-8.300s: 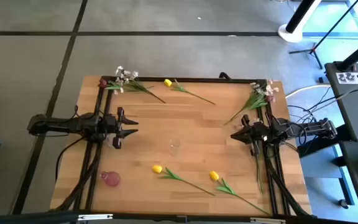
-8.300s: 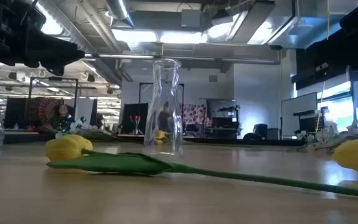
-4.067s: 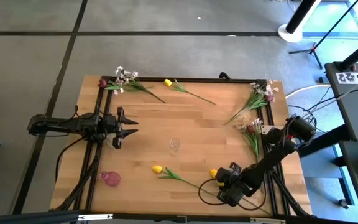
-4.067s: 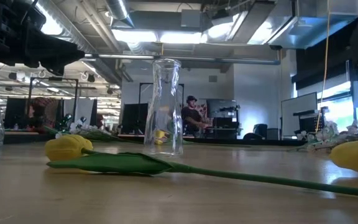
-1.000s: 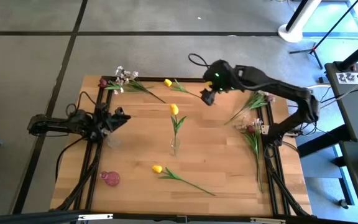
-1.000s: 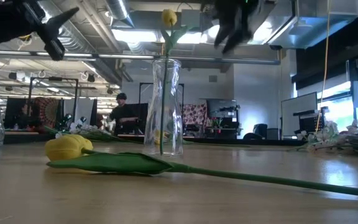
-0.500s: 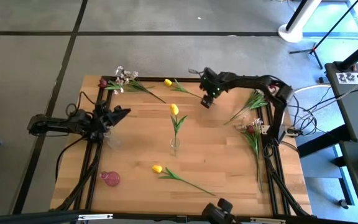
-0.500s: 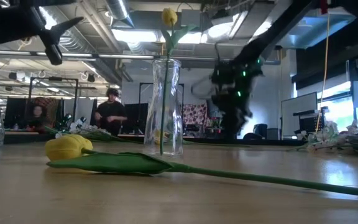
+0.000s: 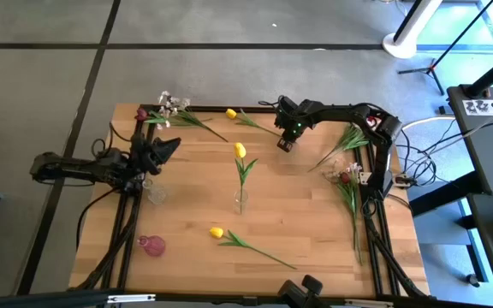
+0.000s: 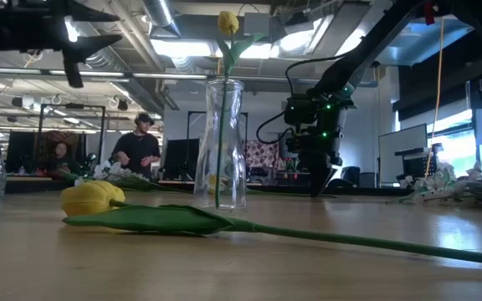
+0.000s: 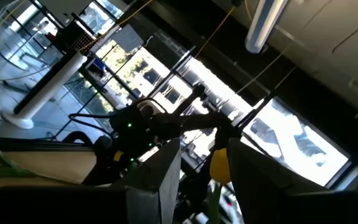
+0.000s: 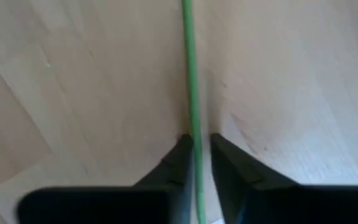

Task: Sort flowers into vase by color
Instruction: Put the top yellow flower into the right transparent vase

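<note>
1. The right gripper (image 12: 196,163) is pinching its fingers onto the green stem (image 12: 190,74) of the far yellow tulip (image 9: 231,113), beyond the clear vase (image 9: 241,202).
2. The thin stem risks slipping sideways out when lifted.
3. The left gripper (image 9: 163,147) is waiting, fingers apart.

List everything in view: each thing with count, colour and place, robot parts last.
Table: one, light wood, under everything.
Clear vase: one, table centre, holding one yellow tulip upright.
Yellow tulip on the table, far edge: one, green stem between the right claw's fingers.
Yellow tulip, near side: one, lying flat.
White-pink sprays: one bunch at the far left corner, another at the far right.
Dark red blooms: one at the right edge, another at the far left corner.
Second clear vase: one, left side.
Pink vase: one, near left.
People: two, in the room behind.
Left claw: open, raised over the left side.
Right claw: down at the far tulip's stem, closing on it.
</note>
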